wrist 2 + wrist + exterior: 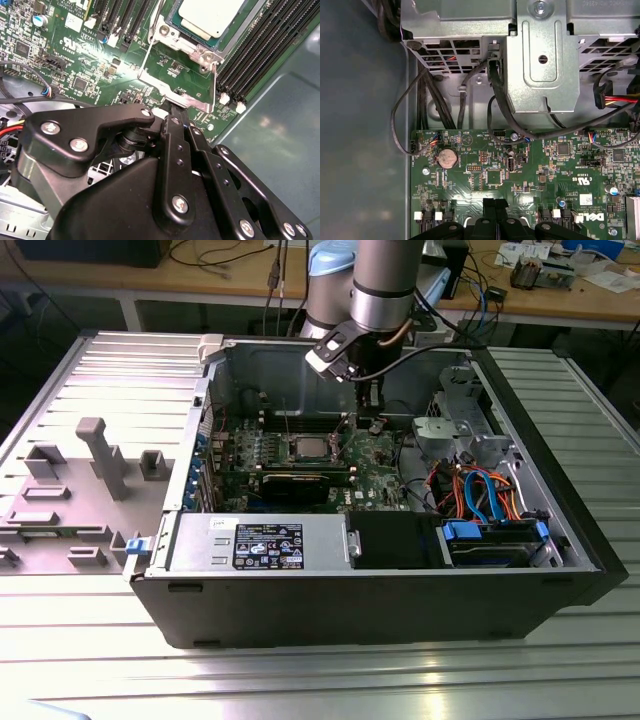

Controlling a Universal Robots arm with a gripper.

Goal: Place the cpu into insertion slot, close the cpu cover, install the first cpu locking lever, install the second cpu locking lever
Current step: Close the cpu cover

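Note:
The cpu [210, 15] lies flat in the insertion slot [172, 31] on the green board, also seen from the exterior view as a silvery square [312, 448]. The cpu cover [175, 92] stands tilted up from the slot's edge, and green board shows through its central opening. My gripper [176, 107] is shut, with its tips touching the cover's free edge. In the exterior view the gripper [368, 420] hangs inside the open computer case, just to that view's right of the slot. The first wrist view shows the shut fingertips [495, 202] over the board.
Long black memory slots [260, 50] flank the socket. A black graphics card [300, 483] lies in front of it, and the power supply [260, 540] sits nearer still. A metal drive cage [540, 60] and cables [480, 490] crowd the exterior view's right. A coin battery [447, 158] sits on the board.

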